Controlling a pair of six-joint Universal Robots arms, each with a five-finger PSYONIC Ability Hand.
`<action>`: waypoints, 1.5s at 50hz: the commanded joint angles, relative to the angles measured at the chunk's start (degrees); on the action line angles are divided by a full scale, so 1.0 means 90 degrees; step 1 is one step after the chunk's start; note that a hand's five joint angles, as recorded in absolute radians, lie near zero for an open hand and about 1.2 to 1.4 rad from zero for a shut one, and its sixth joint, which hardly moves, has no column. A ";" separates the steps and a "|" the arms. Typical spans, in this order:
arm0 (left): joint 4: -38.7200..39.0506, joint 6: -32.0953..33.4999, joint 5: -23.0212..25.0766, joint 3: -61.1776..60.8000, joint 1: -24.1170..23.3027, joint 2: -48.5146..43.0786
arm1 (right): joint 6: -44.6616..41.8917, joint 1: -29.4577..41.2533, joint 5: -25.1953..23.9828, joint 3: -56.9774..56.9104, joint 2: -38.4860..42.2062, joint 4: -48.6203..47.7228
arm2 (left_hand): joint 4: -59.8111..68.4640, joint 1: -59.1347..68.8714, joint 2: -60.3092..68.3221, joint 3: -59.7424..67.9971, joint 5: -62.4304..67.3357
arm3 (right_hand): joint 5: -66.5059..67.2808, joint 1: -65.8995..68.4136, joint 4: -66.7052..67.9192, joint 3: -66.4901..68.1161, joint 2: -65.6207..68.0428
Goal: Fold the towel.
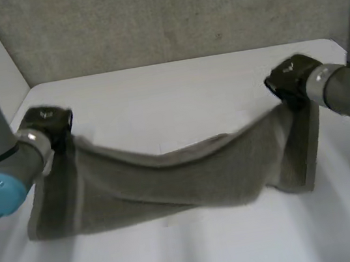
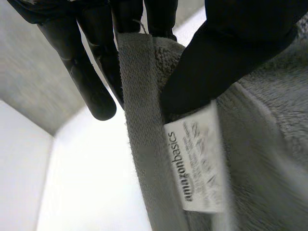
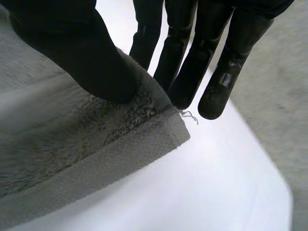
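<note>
— What is seen from the head view?
— A grey towel (image 1: pixel 169 178) is held up at two corners by the left hand (image 1: pixel 47 123) and the right hand (image 1: pixel 291 77). It sags between them, and its lower part is laid on the white worktop (image 1: pixel 175 85).
— And from the left wrist?
— The hem beside the "amazonbasics" label (image 2: pixel 197 163) is pinched between thumb and fingers (image 2: pixel 91 82).
— From the right wrist?
— A corner is pinched likewise.

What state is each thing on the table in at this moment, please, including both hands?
towel: held up at both ends, sagging between the hands, lower part on the table.
left hand: shut on the towel, thumb and fingers pinching its hemmed edge by the label.
right hand: shut on the towel, thumb pressing a corner against the fingers.
label: lying flat on the towel.
</note>
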 commanded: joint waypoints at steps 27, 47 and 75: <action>0.4586 -0.0829 -0.0400 -0.2089 -0.0339 0.0571 | 0.0087 0.0142 -0.0014 0.2680 -0.1414 -0.4082 | 0.1137 0.1455 0.1138 0.1150 0.1247 | 0.1513 0.2685 0.1292 0.1318 0.1432; 0.0113 0.0021 -0.0976 -0.4308 -0.0173 0.2513 | -0.1621 -0.0853 -0.0415 0.5043 -0.3018 0.0514 | 0.1137 0.1455 0.1138 0.1150 0.1247 | 0.1513 0.2685 0.1292 0.1318 0.1432; 0.0533 -0.0106 -0.1465 -0.2023 0.0110 0.0394 | -0.1124 -0.0464 -0.0074 0.2242 -0.0524 -0.1396 | 0.1137 0.1455 0.1138 0.1150 0.1247 | 0.1513 0.2685 0.1292 0.1318 0.1432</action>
